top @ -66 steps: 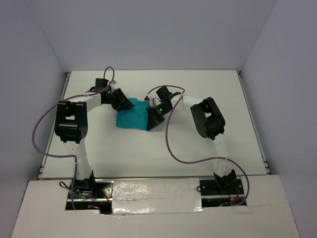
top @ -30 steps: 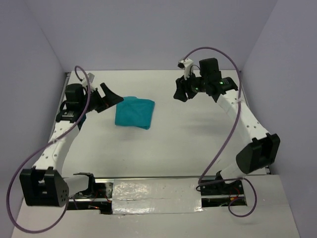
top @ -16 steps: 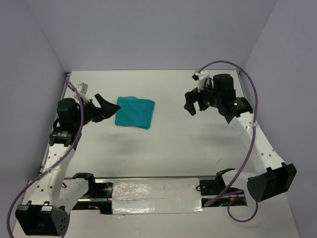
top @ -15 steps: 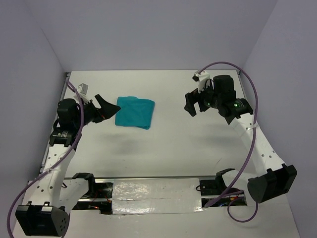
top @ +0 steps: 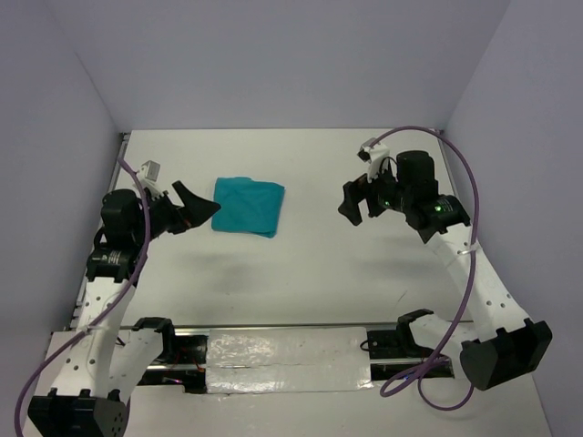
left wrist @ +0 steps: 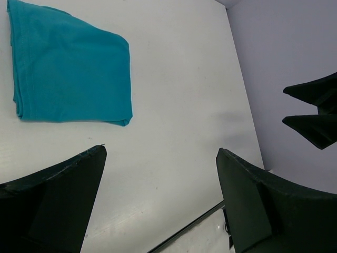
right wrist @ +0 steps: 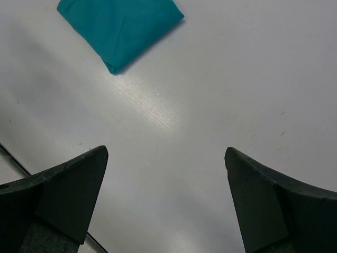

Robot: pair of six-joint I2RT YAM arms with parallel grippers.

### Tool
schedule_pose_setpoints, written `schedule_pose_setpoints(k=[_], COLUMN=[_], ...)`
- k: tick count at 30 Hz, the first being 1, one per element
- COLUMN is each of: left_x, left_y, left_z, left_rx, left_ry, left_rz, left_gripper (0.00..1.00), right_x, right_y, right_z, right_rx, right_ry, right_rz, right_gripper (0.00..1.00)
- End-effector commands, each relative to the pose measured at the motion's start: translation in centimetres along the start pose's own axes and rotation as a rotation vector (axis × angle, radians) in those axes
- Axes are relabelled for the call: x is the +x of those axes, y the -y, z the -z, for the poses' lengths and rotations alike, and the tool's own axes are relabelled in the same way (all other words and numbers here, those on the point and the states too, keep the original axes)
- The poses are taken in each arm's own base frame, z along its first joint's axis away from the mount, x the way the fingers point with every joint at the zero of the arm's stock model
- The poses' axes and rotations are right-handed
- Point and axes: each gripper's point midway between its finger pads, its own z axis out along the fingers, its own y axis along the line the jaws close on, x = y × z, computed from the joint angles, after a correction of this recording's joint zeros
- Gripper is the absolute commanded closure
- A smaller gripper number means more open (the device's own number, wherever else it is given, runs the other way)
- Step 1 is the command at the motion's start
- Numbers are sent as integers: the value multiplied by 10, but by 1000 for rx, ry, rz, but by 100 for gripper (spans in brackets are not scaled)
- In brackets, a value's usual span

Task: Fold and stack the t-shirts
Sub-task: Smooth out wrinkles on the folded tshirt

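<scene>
A teal t-shirt (top: 248,207) lies folded into a small flat rectangle on the white table, left of centre toward the back. It also shows in the left wrist view, t-shirt (left wrist: 68,71), and in the right wrist view, t-shirt (right wrist: 120,23). My left gripper (top: 195,208) hangs just left of the shirt, raised off the table, open and empty (left wrist: 160,153). My right gripper (top: 357,202) is well to the right of the shirt, also raised, open and empty (right wrist: 166,153). The right gripper's fingers (left wrist: 313,113) show at the edge of the left wrist view.
The white table (top: 301,264) is boxed in by pale walls on three sides. A metal rail (top: 282,328) runs along its near edge by the arm bases. Purple cables loop off both arms.
Both arms have pulled back toward their bases and away from the shirt. The right gripper opened wide. The folded shirt has stayed where it lay.
</scene>
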Motion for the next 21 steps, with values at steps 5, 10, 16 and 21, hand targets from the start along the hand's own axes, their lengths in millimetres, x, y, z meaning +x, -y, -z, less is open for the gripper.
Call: schedule_pose_setpoints(k=[5, 10, 16, 21], left_x=[1, 2, 4, 5], left_y=[9, 8, 6, 6], left_z=[10, 12, 12, 11], left_rx=[30, 26, 22, 22], left_ry=[15, 16, 16, 14], left_rz=[-51, -50, -44, -43], left_gripper=[0, 0, 0, 1], right_x=[-19, -30, -30, -22], right_y=[11, 11, 14, 15], right_z=[5, 12, 15, 11], right_rx=[81, 102, 130, 131], right_ry=[101, 184, 211, 182], right_rz=[-32, -28, -58, -57], right_gripper=[1, 1, 1, 1])
